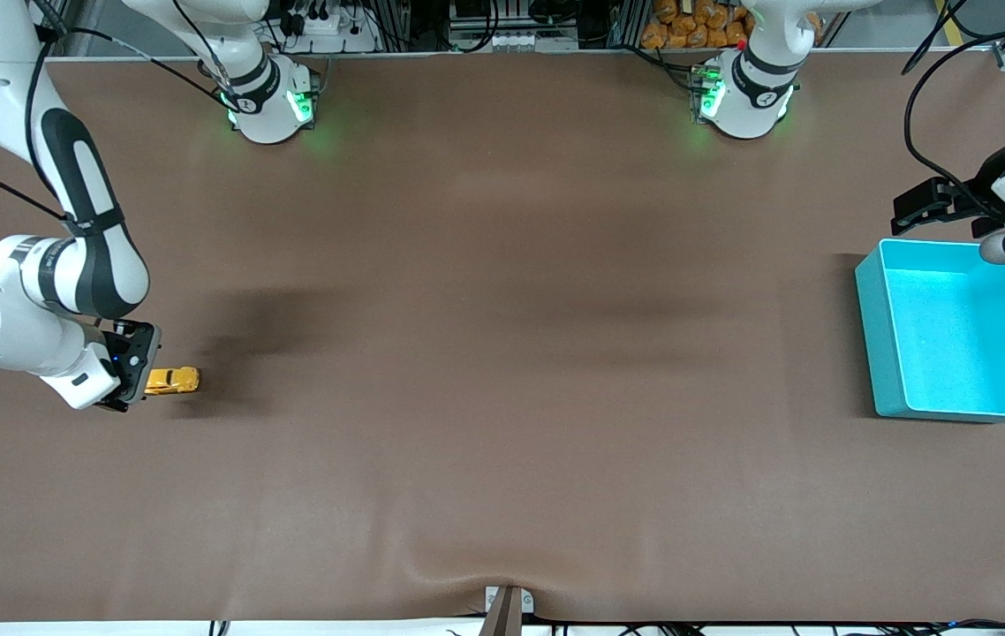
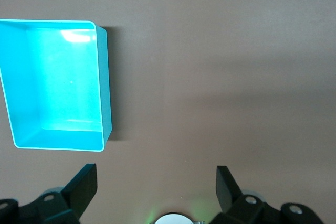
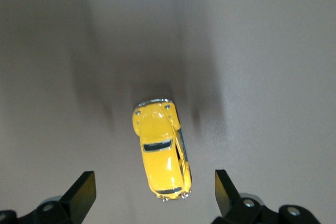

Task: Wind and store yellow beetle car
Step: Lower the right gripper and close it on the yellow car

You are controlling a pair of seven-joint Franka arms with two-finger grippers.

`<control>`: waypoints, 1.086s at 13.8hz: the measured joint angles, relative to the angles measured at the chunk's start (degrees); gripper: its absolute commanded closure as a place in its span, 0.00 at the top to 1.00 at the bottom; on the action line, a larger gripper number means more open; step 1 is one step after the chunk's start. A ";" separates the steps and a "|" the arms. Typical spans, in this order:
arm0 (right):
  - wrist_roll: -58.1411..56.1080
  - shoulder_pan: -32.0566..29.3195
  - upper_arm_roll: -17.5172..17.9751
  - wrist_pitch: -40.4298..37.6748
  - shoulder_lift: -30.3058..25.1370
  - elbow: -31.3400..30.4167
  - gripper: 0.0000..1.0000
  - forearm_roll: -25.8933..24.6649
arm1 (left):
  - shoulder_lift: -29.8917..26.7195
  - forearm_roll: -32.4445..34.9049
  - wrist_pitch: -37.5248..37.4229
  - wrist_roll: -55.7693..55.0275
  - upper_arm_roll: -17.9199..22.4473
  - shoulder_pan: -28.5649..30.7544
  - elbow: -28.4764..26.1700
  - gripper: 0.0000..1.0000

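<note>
The yellow beetle car (image 1: 172, 381) rests on its wheels on the brown table near the right arm's end. In the right wrist view the car (image 3: 160, 150) lies lengthwise, with one end reaching in between the fingers. My right gripper (image 1: 127, 382) is open and empty, low over that end of the car (image 3: 153, 195), not touching it. The turquoise bin (image 1: 878, 336) stands empty at the left arm's end and also shows in the left wrist view (image 2: 104, 87). My left gripper (image 1: 931, 208) is open and empty (image 2: 156, 190), held up beside the bin's edge that faces the bases.
The two arm bases (image 1: 268, 102) (image 1: 745, 97) stand at the table's back edge. A small grey bracket (image 1: 507, 605) sits at the front edge, where the table cover wrinkles. A wide stretch of bare brown table lies between the car and the bin.
</note>
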 measured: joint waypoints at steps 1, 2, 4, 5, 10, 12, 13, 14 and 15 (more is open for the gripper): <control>-0.64 -0.43 -0.01 0.86 0.82 -0.16 1.00 0.00 | 0.00 0.00 0.00 0.00 0.00 0.00 -0.01 1.00; -1.04 -0.68 -0.01 1.60 1.59 -0.21 1.00 0.00 | 0.00 0.00 0.00 0.00 0.00 0.00 -0.01 1.00; -1.27 -0.73 0.05 2.41 2.60 -0.26 1.00 0.00 | 0.00 0.00 0.00 0.00 0.00 0.00 -0.01 1.00; -1.29 -0.73 0.10 2.50 2.87 -0.27 1.00 0.00 | 0.00 0.00 0.00 0.00 0.00 0.00 -0.01 1.00; -2.75 -0.74 0.12 4.62 4.08 -0.44 1.00 0.00 | 0.00 0.00 0.00 0.00 0.00 0.00 -0.01 1.00; -2.89 -0.77 0.12 5.10 4.73 -0.45 1.00 0.00 | 0.00 0.00 0.00 0.00 0.00 0.00 -0.01 1.00; -3.03 -0.79 0.12 5.15 4.90 -0.45 0.82 0.00 | 0.00 0.00 0.00 0.00 0.00 0.00 -0.01 1.00; -3.30 -0.80 0.12 5.24 4.95 -0.45 0.54 0.00 | 0.00 0.00 0.00 0.00 0.00 0.00 -0.01 1.00; -3.56 -0.83 0.11 5.48 5.00 -0.46 0.35 0.00 | 0.00 0.00 0.00 0.00 0.00 0.00 -0.01 1.00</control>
